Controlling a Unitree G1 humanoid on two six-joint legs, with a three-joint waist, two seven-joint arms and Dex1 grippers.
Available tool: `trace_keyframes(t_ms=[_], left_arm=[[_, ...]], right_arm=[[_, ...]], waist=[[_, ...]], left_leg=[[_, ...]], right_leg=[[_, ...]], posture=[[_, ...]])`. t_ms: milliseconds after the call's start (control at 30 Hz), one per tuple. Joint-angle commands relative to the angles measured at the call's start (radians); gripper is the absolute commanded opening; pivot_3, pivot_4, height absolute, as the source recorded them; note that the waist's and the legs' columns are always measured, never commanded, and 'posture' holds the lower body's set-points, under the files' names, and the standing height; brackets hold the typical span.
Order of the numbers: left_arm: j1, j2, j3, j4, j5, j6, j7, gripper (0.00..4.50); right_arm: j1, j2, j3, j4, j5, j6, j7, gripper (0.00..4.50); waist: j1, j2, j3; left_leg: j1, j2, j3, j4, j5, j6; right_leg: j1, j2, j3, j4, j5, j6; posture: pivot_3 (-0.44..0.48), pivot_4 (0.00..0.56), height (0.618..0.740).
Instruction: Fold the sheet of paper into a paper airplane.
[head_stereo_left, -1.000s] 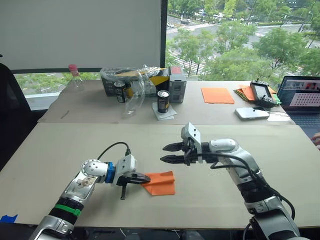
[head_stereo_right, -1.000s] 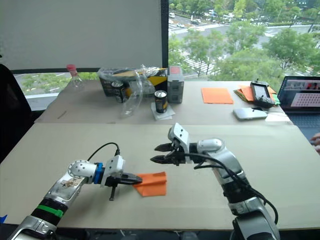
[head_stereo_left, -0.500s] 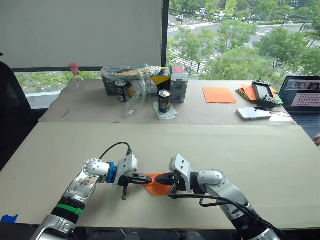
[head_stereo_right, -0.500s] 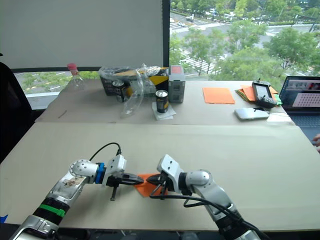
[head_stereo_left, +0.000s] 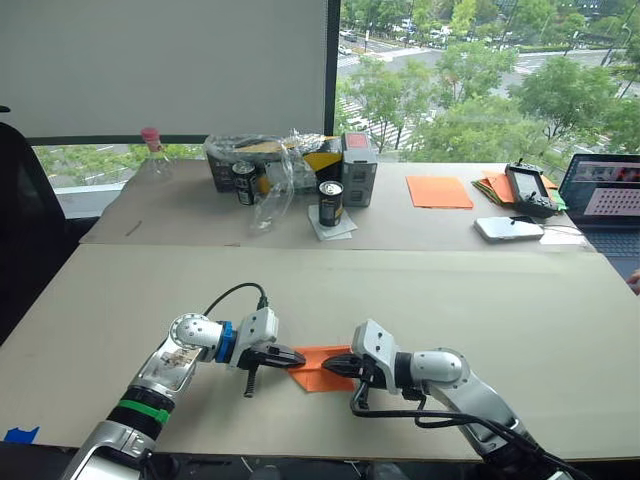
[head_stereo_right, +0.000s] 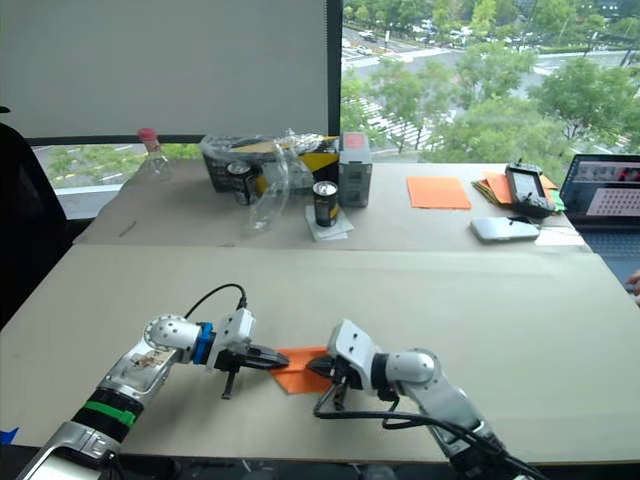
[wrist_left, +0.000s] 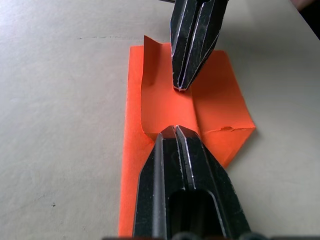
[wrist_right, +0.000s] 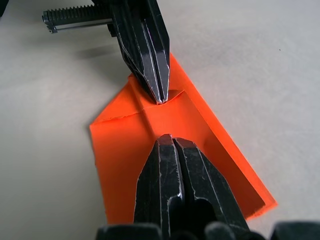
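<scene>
Both claws low, tips pressing sheet of paper (head_stereo_left: 318, 367)

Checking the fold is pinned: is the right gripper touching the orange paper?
Touching. The left wrist view shows the right gripper, fingers shut, with its tip pressed onto the sheet of paper along the centre crease, no gap beneath.

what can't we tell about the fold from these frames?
- Head views: the right gripper and left gripper cover much of the sheet of paper; creases too small to read.
- Left wrist view: its own fingers hide the paper's near middle.
- Right wrist view: paper under its shut fingers hidden; layer count unclear.
</scene>
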Motion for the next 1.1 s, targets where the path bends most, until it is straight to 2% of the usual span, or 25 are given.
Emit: trace_keyframes(t_ms=[33,167,433,633,800,1100], left_arm=[[0.035,0.007,-0.059,0.071,0.074,0.010,-0.011,0.00],[0.024,0.002,-0.062,0.093,0.077,-0.004,-0.012,0.00],[0.011,-0.004,-0.071,0.118,0.076,-0.023,-0.021,0.00],[0.004,-0.006,-0.073,0.127,0.075,-0.030,-0.028,0.00],[-0.001,-0.007,-0.074,0.128,0.078,-0.032,-0.036,0.00],[-0.004,-0.003,-0.081,0.106,0.079,-0.018,-0.050,0.00]], right_arm=[[0.060,-0.052,-0.014,0.054,-0.060,-0.018,-0.030,0.01],[0.122,-0.106,-0.032,0.084,-0.092,-0.117,-0.051,0.01],[0.214,-0.190,-0.110,0.097,-0.126,-0.276,-0.122,0.01],[0.254,-0.164,-0.186,-0.064,-0.068,-0.380,-0.160,0.01],[0.195,-0.115,-0.145,-0.140,-0.036,-0.334,-0.125,0.01],[0.005,0.029,0.010,0.021,-0.080,-0.248,-0.061,0.01]], waist=[[0.000,0.000,-0.001],[0.001,-0.001,-0.004],[0.002,-0.004,-0.017],[0.003,-0.004,-0.017],[-0.002,-0.004,-0.016],[-0.001,-0.004,-0.016]], left_leg=[[0.001,0.000,0.000,0.000,0.000,0.000],[0.009,0.000,0.000,0.000,-0.002,0.002],[0.009,-0.001,-0.001,0.000,-0.002,0.003],[0.008,-0.001,0.000,0.000,-0.002,0.003],[0.008,-0.001,-0.001,0.000,-0.002,0.003],[0.007,-0.001,-0.001,-0.001,-0.003,0.003]], right_leg=[[0.001,0.000,0.000,0.000,0.000,0.000],[0.011,0.000,0.000,-0.002,-0.003,0.002],[0.013,-0.001,0.000,-0.004,-0.004,0.003],[0.013,-0.001,0.000,-0.004,-0.005,0.003],[0.012,-0.001,0.001,-0.004,-0.005,0.003],[0.011,-0.001,0.000,-0.004,-0.005,0.001]], posture=[[0.000,0.150,0.715],[0.000,0.150,0.715],[0.000,0.150,0.715],[0.000,0.150,0.715],[0.000,0.150,0.715],[0.000,0.150,0.715]])
